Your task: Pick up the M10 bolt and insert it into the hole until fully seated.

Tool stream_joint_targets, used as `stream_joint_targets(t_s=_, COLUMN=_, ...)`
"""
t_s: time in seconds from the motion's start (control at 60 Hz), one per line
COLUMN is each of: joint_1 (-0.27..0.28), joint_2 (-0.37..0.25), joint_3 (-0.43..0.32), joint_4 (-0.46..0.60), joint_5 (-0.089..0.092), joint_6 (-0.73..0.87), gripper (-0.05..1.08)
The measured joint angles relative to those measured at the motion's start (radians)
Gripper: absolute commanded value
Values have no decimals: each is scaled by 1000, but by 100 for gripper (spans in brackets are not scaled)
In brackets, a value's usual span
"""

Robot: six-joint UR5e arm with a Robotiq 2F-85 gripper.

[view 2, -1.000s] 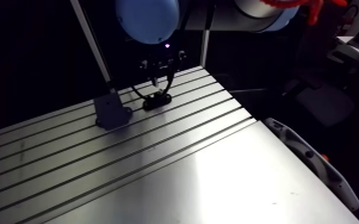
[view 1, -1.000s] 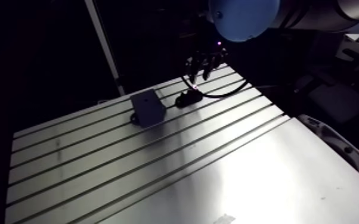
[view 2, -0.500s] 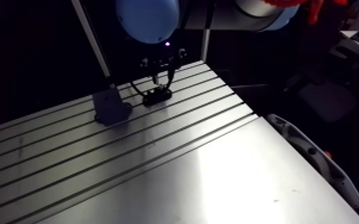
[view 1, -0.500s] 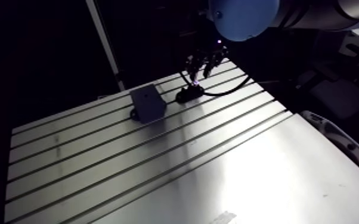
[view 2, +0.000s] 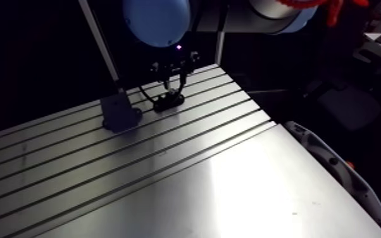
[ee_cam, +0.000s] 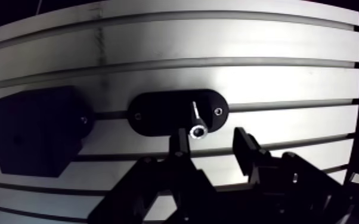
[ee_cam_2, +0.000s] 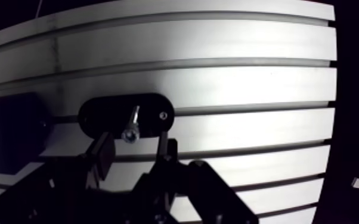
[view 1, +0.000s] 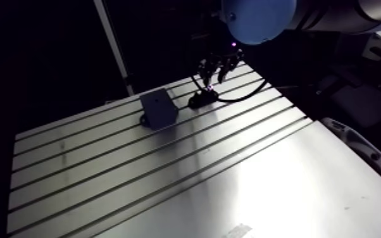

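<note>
Grasp step | we are holding the hand [ee_cam: 212, 140] released, fingers [ee_cam: 179, 143] straddling the M10 bolt [ee_cam: 197, 128] so closing should pinch its head | bolt is standing in the black holder [ee_cam: 158, 113], black block [ee_cam: 36, 137] at its nine o'clock

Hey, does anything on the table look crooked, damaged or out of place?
Nothing stands out. The bolt stands head-up in the black oval plate, between the open fingers of the gripper; the black block sits beside the plate.
</note>
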Motion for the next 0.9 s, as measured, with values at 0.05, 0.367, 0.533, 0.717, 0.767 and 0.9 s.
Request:
stream_joint_targets(t_s=0.05, joint_1=2, joint_2=0, joint_3=0, joint_4=0, joint_5=0, joint_6=0, gripper=50)
stream_joint_targets(t_s=0.367, joint_1=8, joint_2=1, joint_3=1, joint_4=0, joint_5=0, joint_6=8, gripper=50)
stream_joint_targets(t_s=0.533, joint_1=9, joint_2=6, joint_3=-1, joint_4=0, joint_5=0, joint_6=13, gripper=50)
stream_joint_targets(t_s=0.717, joint_1=9, joint_2=13, joint_3=-1, joint_4=0, joint_5=0, joint_6=14, gripper=50)
stream_joint_targets(t_s=0.767, joint_1=9, joint_2=15, joint_3=-1, joint_4=-1, joint_5=0, joint_6=15, gripper=50)
stream_joint_targets(t_s=0.9, joint_1=9, joint_2=22, joint_3=-2, joint_4=-1, joint_5=0, joint_6=17, gripper=50)
